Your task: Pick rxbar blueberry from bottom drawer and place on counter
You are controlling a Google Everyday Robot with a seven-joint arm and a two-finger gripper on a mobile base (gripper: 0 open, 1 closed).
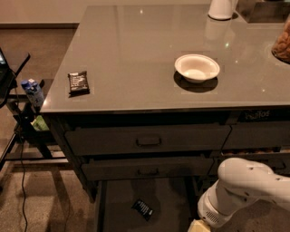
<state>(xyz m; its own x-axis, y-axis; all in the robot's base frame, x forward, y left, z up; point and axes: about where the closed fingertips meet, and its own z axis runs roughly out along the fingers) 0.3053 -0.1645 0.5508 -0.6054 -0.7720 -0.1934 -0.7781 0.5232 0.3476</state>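
Observation:
The rxbar blueberry (142, 209) is a small dark bar with white lettering. It lies flat on the floor of the open bottom drawer (118, 199), near the middle. The glossy grey counter (149, 50) tops the drawer cabinet. My white arm (247, 190) comes in at the lower right. Only the pale top of my gripper (199, 226) shows at the bottom edge, to the right of the bar and apart from it; the rest is cut off by the frame.
A black-wrapped bar (78, 83) lies at the counter's front left. A white bowl (197, 68) sits mid-counter, a white jug (220, 9) at the back, a brown item (283, 43) at the right edge. Two shut drawers (147, 140) sit above. A rack with a bottle (32, 93) stands left.

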